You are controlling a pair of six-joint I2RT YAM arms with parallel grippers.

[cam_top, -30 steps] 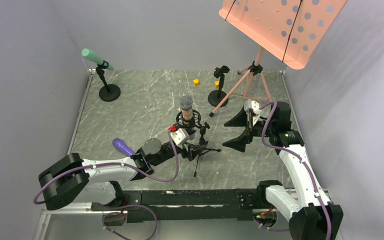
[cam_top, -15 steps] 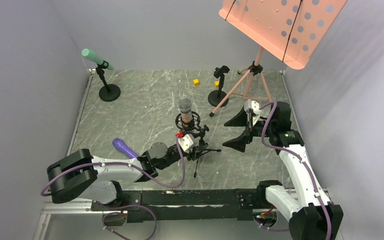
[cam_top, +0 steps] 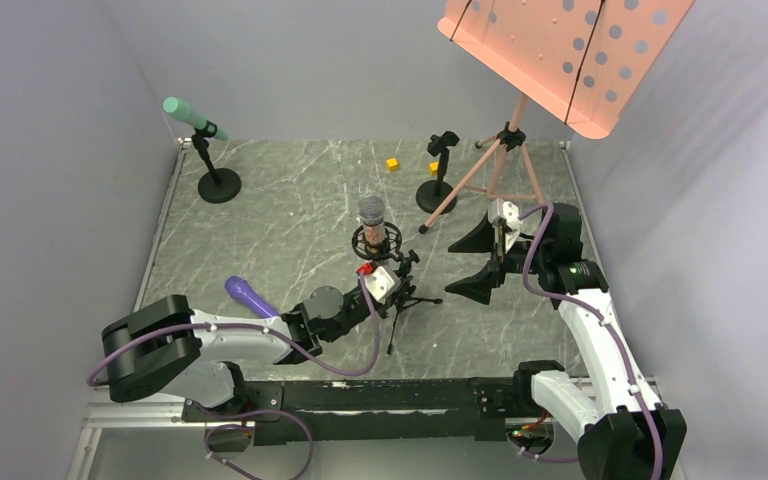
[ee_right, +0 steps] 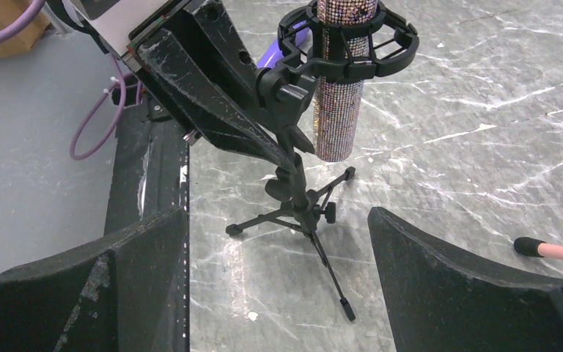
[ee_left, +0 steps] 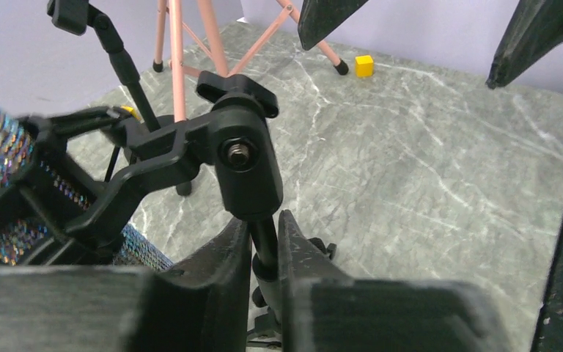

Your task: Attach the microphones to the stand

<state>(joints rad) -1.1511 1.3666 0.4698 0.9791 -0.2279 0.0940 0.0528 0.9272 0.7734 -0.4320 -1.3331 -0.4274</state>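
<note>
The glittery microphone point(cam_top: 371, 213) stands upright in the black shock mount of a small tripod stand point(cam_top: 401, 296) at mid-table. My left gripper point(cam_top: 390, 289) is shut on that stand's thin post; in the left wrist view its tips point(ee_left: 264, 224) pinch the post just under the pivot knuckle point(ee_left: 243, 158). My right gripper point(cam_top: 452, 270) hangs open to the stand's right, apart from it, and looks down on the stand point(ee_right: 297, 196) and microphone point(ee_right: 339, 88). A teal microphone point(cam_top: 188, 113) sits on a round-base stand at the back left. A purple microphone point(cam_top: 247, 295) lies on the table by my left arm.
A second round-base stand point(cam_top: 438, 190) with a bare clip point(cam_top: 444, 143) stands at the back centre. Right beside it are the legs point(cam_top: 500, 165) of a pink music stand with its tray point(cam_top: 570, 55) overhead. Two yellow cubes point(cam_top: 392, 164) point(cam_top: 434, 168) lie near the back.
My left gripper has slid right onto the tripod stand's post and closed on it. The right arm has not moved.
</note>
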